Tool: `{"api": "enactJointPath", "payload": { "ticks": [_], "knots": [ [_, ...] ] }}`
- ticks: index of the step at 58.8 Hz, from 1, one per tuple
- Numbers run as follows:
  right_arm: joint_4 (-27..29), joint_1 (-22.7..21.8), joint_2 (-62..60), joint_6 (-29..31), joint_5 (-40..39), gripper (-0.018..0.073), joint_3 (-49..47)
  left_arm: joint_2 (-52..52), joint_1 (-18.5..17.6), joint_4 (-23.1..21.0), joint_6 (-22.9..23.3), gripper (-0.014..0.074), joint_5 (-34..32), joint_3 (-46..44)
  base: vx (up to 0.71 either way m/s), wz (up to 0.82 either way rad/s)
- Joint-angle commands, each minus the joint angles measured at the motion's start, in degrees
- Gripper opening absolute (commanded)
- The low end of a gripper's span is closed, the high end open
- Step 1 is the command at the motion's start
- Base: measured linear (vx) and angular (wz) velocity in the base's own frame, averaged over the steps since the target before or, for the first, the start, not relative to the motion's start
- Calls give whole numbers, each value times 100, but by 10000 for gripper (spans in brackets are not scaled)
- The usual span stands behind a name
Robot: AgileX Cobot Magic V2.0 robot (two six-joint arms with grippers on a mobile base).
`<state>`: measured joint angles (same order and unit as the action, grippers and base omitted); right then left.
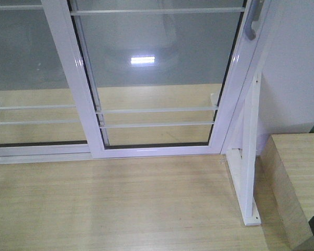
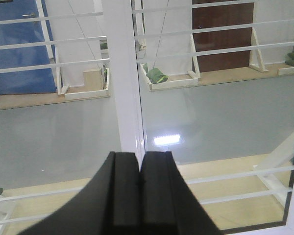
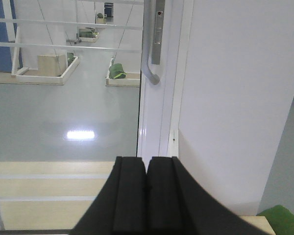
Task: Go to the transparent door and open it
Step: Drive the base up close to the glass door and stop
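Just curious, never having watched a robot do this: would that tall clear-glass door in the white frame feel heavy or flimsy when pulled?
Probably stiff, not flimsy: the clear-glass white-framed door has a thick frame. Likely heavyish, given so much glass. It overlaps the neighbouring white-framed glass panel, so it perhaps slides sideways; its smooth grey curved handle may be slippery.

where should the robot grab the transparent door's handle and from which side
Take the grey pull handle on its upright bar, above the hooked lower end. The bar seems to stand off the stile of the transparent door, leaving finger room behind. Come from the front with the right gripper, which sits below it and is shut, so it should open first and close sideways across the bar.
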<state>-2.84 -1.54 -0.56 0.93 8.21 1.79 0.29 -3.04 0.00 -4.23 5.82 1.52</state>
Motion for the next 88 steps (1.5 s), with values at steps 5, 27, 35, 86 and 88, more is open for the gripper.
{"api": "enactJointPath", "payload": {
  "ticks": [5,27,35,86,88],
  "knots": [
    [-34,-36,-42,37,-460,-8,66,109,-40,0,14,-6,-449,138,32,4],
    [-34,-36,-42,37,-460,-8,66,109,-40,0,14,-6,-449,138,24,5],
    [-34,-36,-42,37,-460,-8,66,109,-40,0,14,-6,-449,138,17,5],
    [-34,-43,13,37,-498,-8,61,198,-39,0,14,-6,-517,133,13,1],
    [-34,-49,85,37,-566,-8,60,275,-45,54,-20,-6,-582,133,-1,0]
  ]
}}
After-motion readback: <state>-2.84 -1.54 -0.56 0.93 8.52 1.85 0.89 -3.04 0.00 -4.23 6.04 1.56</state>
